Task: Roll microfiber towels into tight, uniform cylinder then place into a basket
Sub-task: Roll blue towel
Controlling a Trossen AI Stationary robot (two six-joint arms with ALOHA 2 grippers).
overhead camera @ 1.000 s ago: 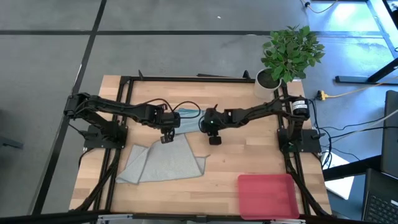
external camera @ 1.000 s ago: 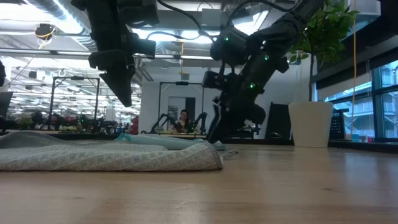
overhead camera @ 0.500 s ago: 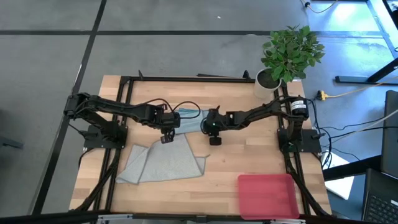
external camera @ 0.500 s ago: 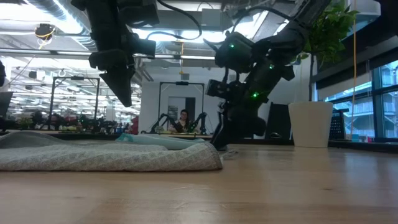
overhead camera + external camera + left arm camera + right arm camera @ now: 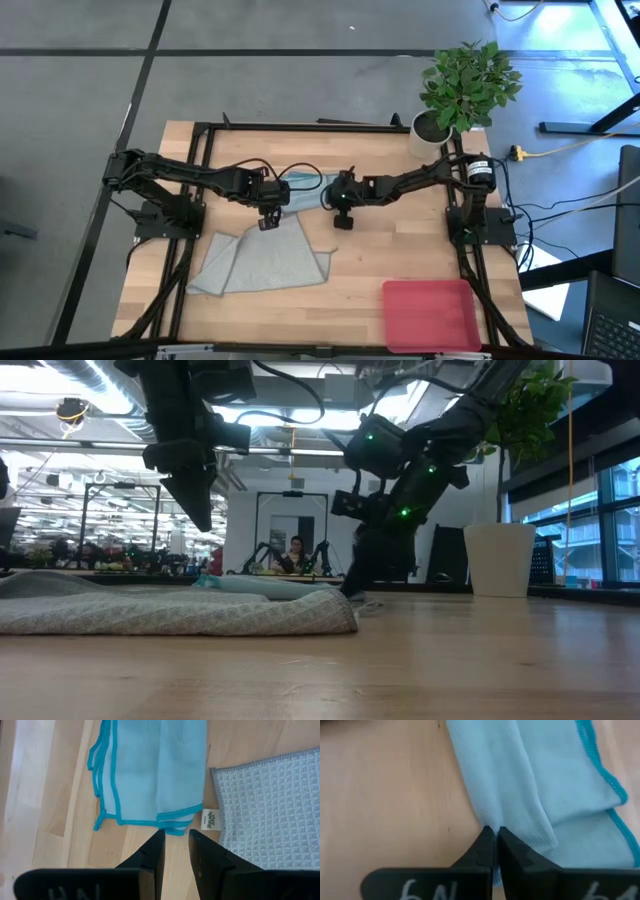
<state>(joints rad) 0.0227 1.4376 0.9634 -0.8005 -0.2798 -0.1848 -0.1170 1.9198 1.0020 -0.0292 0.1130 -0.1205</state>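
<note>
The light teal-blue towel lies folded on the table between my two grippers, and the grey-green towel's white tag shows beside one corner. The larger grey-green towel lies flat nearer the front edge, partly folded over. The pink basket sits at the front right. My left gripper hangs narrowly open above the teal towel's corner, clear of the cloth. My right gripper is down at the table, shut at the teal towel's right-hand edge. My right gripper's shut fingertips meet on the teal towel's folded long edge. They come from above, pointing down. Creases in the cloth run toward the tips. The towel lies slack on the table; how many layers are pinched does not show.
A potted plant in a white pot stands at the table's far right corner. Bare wood lies between the grey-green towel and the basket.
My right gripper has stood more upright over the teal towel's edge and has drawn a little toward the table's far edge. Its fingertips have stayed down at the cloth. My left gripper and the grey-green towel have kept still.
</note>
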